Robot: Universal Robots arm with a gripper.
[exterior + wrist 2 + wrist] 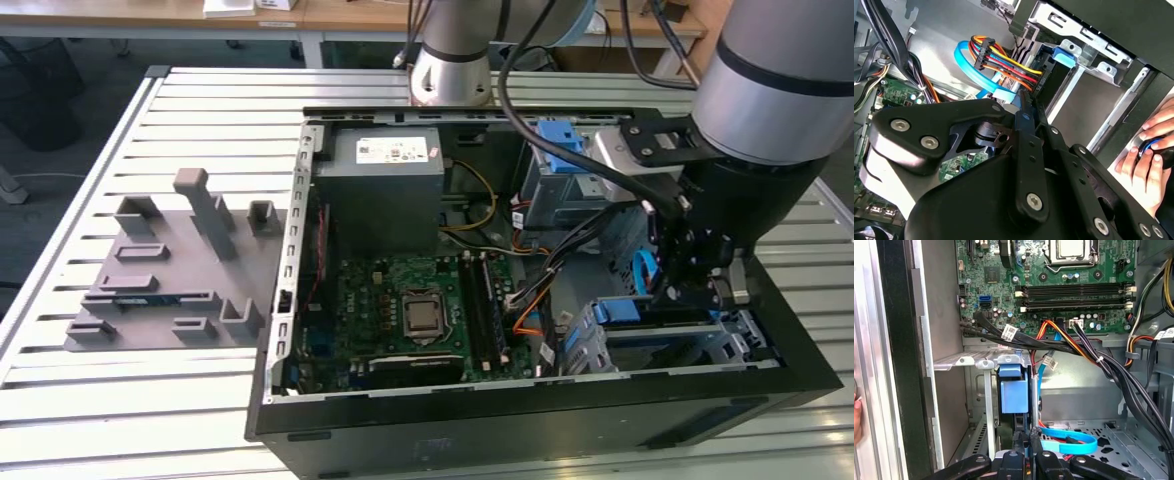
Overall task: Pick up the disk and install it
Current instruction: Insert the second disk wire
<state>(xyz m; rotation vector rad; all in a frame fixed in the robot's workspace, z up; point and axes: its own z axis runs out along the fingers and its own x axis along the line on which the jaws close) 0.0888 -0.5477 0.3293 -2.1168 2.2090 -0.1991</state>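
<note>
Pincer (687,290) sits low in the computer case (400,425) at the exterior view's right, over the drive cage (667,340); in the second wrist view its fingers (1026,112) look closed on the disk entering the bay, cables (1004,62) touching; in the first wrist view the blue latch (1014,395) lies just ahead; you risk snagging those cables, I'd judge.

Matt black metal claw (1026,117); glossy blue plastic cable (1069,439).
</note>
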